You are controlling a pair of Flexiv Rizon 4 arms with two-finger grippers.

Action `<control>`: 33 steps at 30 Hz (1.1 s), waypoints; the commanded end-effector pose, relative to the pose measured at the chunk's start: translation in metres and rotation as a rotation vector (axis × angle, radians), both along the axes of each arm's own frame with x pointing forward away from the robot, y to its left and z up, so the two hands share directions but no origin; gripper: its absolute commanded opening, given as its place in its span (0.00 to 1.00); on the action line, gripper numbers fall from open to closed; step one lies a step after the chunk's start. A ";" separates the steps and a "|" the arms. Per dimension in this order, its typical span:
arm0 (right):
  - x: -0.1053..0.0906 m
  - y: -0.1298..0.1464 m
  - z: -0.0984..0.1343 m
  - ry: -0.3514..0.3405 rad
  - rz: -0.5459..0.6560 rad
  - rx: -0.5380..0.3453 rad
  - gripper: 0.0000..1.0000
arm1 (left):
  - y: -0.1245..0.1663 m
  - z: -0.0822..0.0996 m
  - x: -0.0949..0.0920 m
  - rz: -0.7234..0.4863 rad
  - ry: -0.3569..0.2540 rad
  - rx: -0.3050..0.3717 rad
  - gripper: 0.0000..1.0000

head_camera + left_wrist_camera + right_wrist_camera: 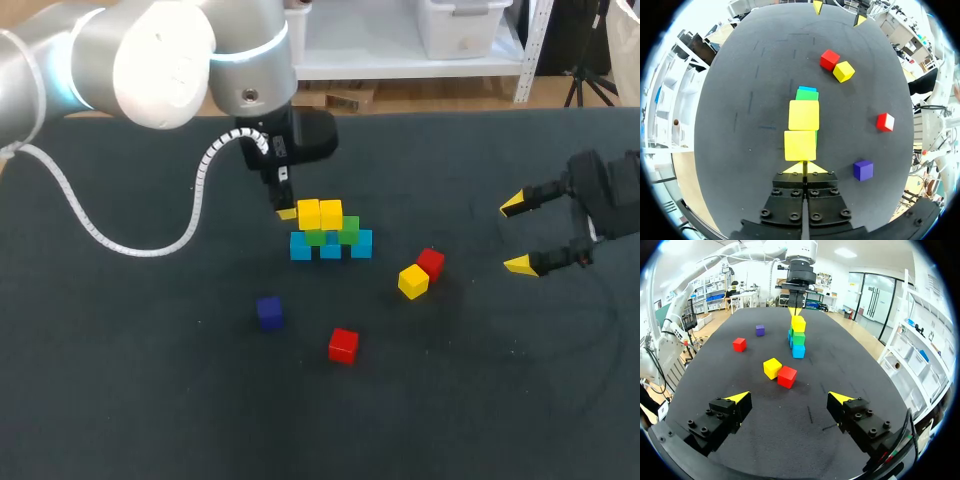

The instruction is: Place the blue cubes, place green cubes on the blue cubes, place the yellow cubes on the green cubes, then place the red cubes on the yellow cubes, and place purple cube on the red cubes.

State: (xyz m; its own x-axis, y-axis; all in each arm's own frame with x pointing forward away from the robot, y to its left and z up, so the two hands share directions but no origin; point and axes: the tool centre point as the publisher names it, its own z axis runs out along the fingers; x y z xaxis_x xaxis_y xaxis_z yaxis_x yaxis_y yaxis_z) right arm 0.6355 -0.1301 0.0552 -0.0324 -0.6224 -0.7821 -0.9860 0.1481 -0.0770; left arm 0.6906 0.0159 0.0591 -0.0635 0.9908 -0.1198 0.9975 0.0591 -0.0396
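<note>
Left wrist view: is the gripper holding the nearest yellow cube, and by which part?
Nothing is held. The left gripper has its fingers shut together behind the yellow cube, not around it. The right gripper is open, empty.

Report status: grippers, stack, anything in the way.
Left gripper shut, empty, tips by the top yellow cubes of the stack. Right gripper open, empty, away from it. Loose yellow cube sits against a red cube; other red cube, purple cube apart.

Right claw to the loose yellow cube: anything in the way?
Partly. A red cube sits right beside the yellow cube, apparently touching it, on the side facing the open right claw, so it lies in the direct line. Nothing else visible stands between them.
</note>
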 end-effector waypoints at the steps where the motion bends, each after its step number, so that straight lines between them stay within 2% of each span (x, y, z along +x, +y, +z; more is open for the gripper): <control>1: 0.000 0.000 -0.001 -0.001 0.000 0.002 1.00 | 0.002 -0.001 0.002 0.001 0.004 0.009 0.00; 6: 0.000 0.000 -0.001 -0.001 0.000 0.002 1.00 | 0.009 0.007 0.002 0.020 -0.016 0.002 0.00; 11: 0.000 0.000 -0.001 -0.001 0.000 0.002 1.00 | 0.019 0.025 0.000 0.035 -0.060 -0.039 0.00; 12: 0.000 0.000 -0.001 -0.001 0.000 0.002 1.00 | 0.021 0.028 -0.001 0.035 -0.069 -0.047 0.05; 15: 0.000 0.000 -0.001 -0.001 0.000 0.002 1.00 | 0.029 0.037 -0.005 0.039 -0.093 -0.068 0.26; 17: 0.000 0.000 -0.001 -0.001 0.000 0.002 1.00 | 0.035 0.042 -0.007 0.048 -0.109 -0.089 0.46; 18: 0.000 0.000 -0.001 -0.001 0.000 0.002 1.00 | 0.037 0.044 -0.007 0.055 -0.109 -0.099 0.60; 19: 0.000 0.000 -0.001 -0.001 0.000 0.002 1.00 | 0.041 0.047 -0.008 0.064 -0.115 -0.115 1.00; 29: 0.000 0.000 -0.001 -0.001 0.000 0.002 1.00 | 0.080 0.069 -0.017 0.165 -0.126 -0.382 1.00; 33: 0.000 0.000 -0.001 -0.001 0.000 0.002 1.00 | 0.092 0.072 -0.024 0.168 -0.135 -0.437 1.00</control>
